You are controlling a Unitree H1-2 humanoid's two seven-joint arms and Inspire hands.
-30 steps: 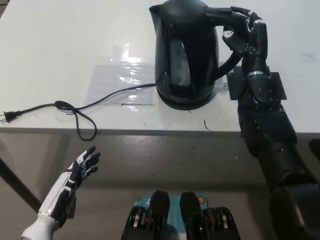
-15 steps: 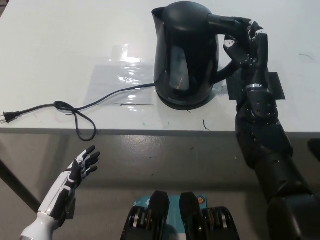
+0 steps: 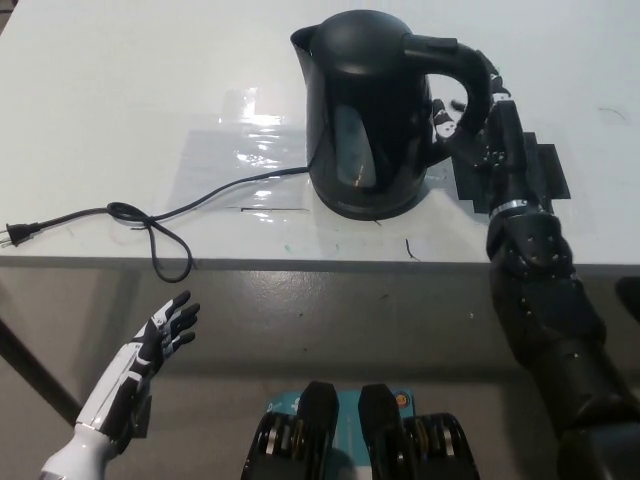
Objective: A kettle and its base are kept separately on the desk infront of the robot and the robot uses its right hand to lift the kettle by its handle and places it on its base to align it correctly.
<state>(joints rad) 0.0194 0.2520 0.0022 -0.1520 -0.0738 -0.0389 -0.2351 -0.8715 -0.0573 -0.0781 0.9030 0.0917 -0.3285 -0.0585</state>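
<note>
The black kettle (image 3: 362, 110) stands upright on its round black base (image 3: 372, 210), of which only the rim shows beneath it. Its spout points to the picture's left and its handle (image 3: 462, 58) to the right. My black right hand (image 3: 474, 128) sits low beside the handle's lower half. Its fingers are loosened and apart, one showing inside the handle loop, and the handle's top is free. My white left hand (image 3: 152, 350) rests open below the table's front edge at lower left.
The base's black cord (image 3: 150, 225) loops leftward over the white table (image 3: 120, 90) to a plug (image 3: 18, 233) near the front edge. A shiny clear patch (image 3: 235, 150) lies left of the kettle. A black tape patch (image 3: 545, 170) lies under my right wrist.
The kettle has settled lower and slightly left onto the base. My right hand slid down from the handle's top and loosened its fingers. The left hand has not moved.
</note>
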